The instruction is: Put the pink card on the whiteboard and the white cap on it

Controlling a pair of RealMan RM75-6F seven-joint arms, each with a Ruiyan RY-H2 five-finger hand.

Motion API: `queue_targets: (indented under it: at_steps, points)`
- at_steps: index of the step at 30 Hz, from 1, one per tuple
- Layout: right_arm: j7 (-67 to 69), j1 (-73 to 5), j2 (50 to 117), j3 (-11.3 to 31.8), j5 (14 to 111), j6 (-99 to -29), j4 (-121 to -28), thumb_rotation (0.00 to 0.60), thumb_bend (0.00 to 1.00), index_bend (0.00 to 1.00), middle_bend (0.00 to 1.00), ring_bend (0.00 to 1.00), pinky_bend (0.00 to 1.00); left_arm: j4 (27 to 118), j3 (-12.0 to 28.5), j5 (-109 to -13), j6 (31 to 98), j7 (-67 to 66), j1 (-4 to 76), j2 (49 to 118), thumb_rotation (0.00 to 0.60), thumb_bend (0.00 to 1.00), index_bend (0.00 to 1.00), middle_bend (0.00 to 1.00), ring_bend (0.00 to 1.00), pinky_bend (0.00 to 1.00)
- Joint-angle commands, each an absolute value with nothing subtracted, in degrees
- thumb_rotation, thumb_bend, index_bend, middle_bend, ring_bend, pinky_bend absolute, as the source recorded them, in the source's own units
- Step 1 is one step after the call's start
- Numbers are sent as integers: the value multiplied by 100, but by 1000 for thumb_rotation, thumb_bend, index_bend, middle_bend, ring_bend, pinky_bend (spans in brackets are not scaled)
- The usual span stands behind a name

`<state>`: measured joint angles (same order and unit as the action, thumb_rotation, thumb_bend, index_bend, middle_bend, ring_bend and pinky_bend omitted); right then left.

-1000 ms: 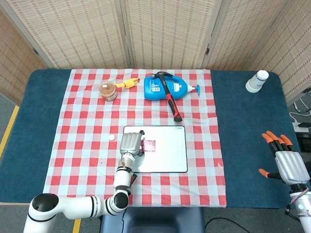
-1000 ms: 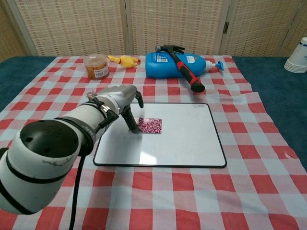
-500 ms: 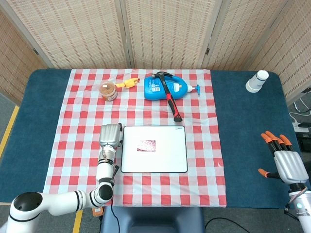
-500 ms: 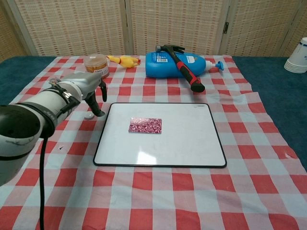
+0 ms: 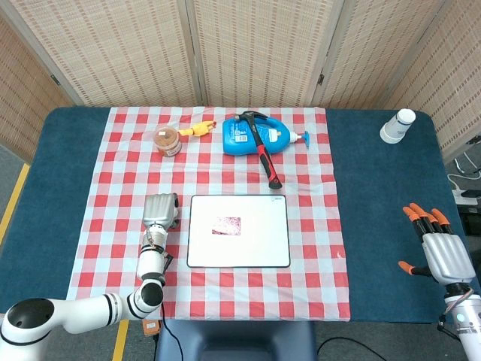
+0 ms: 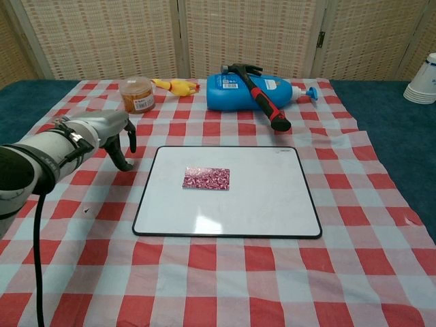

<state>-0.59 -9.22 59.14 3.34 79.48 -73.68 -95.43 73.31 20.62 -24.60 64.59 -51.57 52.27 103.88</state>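
Note:
The whiteboard (image 5: pixel 255 248) (image 6: pixel 266 197) lies flat in the middle of the checked cloth. On its left half rests the pink patterned card (image 5: pixel 227 226) (image 6: pixel 206 178), free of any hand. My left hand (image 5: pixel 160 211) (image 6: pixel 102 131) hovers just off the board's left edge, its fingers (image 6: pixel 123 159) curved down to the cloth. The white cap does not show in either view; the hand covers the spot beside the board. My right hand (image 5: pixel 443 254) hangs far right, past the cloth's edge, fingers spread and holding nothing.
At the back of the cloth a hammer (image 5: pixel 263 147) (image 6: pixel 262 99) leans on a blue bottle (image 5: pixel 244 137) (image 6: pixel 235 92). Left of them are a rubber chicken (image 5: pixel 199 129) (image 6: pixel 176 86) and an orange jar (image 5: pixel 167 141) (image 6: pixel 137 94). Stacked paper cups (image 5: pixel 397 125) stand back right.
My left hand let go of the card on the whiteboard and drew left off the board. It now covers the spot where the white cap lay. The right hand stayed still.

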Motion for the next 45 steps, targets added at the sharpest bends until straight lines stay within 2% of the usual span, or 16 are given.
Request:
queue_targets:
  at_steps: [1,45]
  points:
    - [-41,-929,5909,337,7936,-7348,-9539,600,40,0,0,0,0,7247,2061,-2436,6401,-5126,5257,10420,600,273,455,1000,1000,1000]
    - [-38,-854,5900,326,8023,-7516,-9577,600,39,0,0,0,0,6721,1990,-2157,6108,-5167,5406,10516,600,273,466,1000,1000,1000]
